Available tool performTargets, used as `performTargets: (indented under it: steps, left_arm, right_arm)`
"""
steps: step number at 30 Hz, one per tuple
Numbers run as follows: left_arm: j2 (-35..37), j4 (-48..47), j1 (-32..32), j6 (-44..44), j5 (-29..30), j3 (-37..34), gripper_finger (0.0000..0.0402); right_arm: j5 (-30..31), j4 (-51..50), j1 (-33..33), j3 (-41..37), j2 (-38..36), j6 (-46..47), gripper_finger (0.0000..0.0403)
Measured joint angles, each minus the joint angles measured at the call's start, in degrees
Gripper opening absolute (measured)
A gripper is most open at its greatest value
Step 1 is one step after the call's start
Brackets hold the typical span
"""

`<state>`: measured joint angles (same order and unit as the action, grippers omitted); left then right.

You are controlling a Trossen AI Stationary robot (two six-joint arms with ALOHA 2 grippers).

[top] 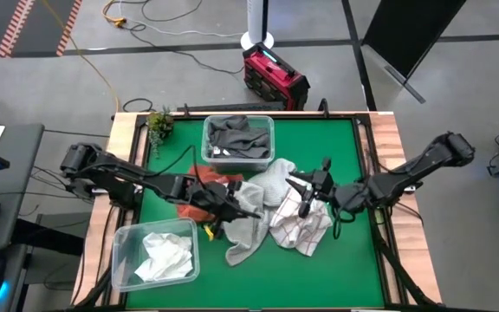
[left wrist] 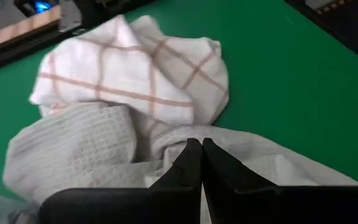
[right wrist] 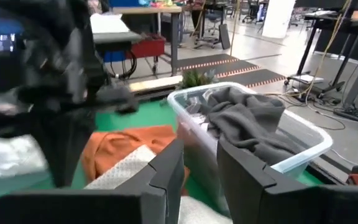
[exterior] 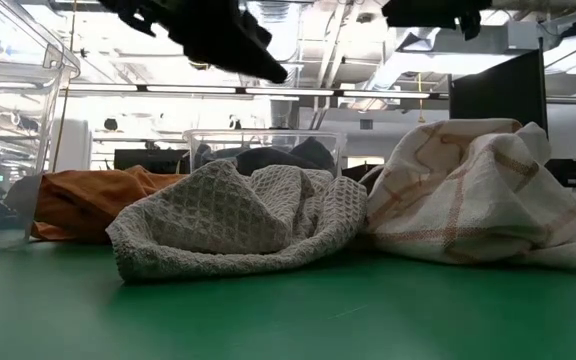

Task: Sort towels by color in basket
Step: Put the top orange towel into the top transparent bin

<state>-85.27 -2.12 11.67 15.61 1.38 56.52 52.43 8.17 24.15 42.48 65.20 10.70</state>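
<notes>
A heap of towels lies mid-table: a light grey waffle towel (top: 251, 232) (exterior: 238, 220) (left wrist: 73, 149), a white towel with thin red grid lines (top: 306, 227) (exterior: 478, 190) (left wrist: 135, 68) and a rust orange towel (top: 204, 184) (exterior: 83, 200) (right wrist: 114, 146). Dark grey towels (top: 236, 137) (right wrist: 250, 121) fill the far clear bin (top: 208, 147). White towels (top: 165, 253) lie in the near-left clear bin (top: 124, 260). My left gripper (top: 248, 211) (left wrist: 201, 149) hovers shut over the light grey towel, clear of it in the low view. My right gripper (top: 304, 192) (right wrist: 201, 155) hangs slightly open above the heap's far right part.
A small potted plant (top: 158, 121) stands at the table's far left corner beside the far bin. Bare green mat (top: 345, 269) lies along the near right and far right of the heap. A red box (top: 274, 76) sits on the floor beyond the table.
</notes>
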Motion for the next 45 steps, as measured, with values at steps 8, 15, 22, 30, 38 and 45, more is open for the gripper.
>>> performTargets:
  steps: [8,15,22,30,38,45]
  left_arm:
    - [8.2,0.0,0.2,1.0,0.0,-6.3,0.0000]
    - [19.3,-1.6,0.4,-0.1,0.0,-13.1,0.0000]
    - [29.3,-7.6,2.0,-5.9,0.1,-18.7,0.0001]
    - [29.5,-1.6,2.3,-9.0,9.3,-18.9,0.0059]
    - [19.8,-13.1,-6.7,-11.6,0.9,-11.1,0.0099]
    - [7.6,-37.8,-11.7,-13.3,0.4,4.1,0.0100]
  right_arm:
    - [-0.4,0.5,0.6,2.7,6.1,-0.6,0.0127]
    - [-1.5,-3.7,1.9,10.8,11.8,-1.1,0.0127]
    - [-6.2,-9.0,4.6,19.8,22.0,-1.4,0.0134]
    - [-6.1,-24.8,4.9,30.0,29.0,4.4,0.0183]
    - [-5.9,-26.3,1.7,32.4,26.7,-1.2,0.0214]
    - [-5.8,-29.5,-2.0,32.5,23.4,0.1,0.0214]
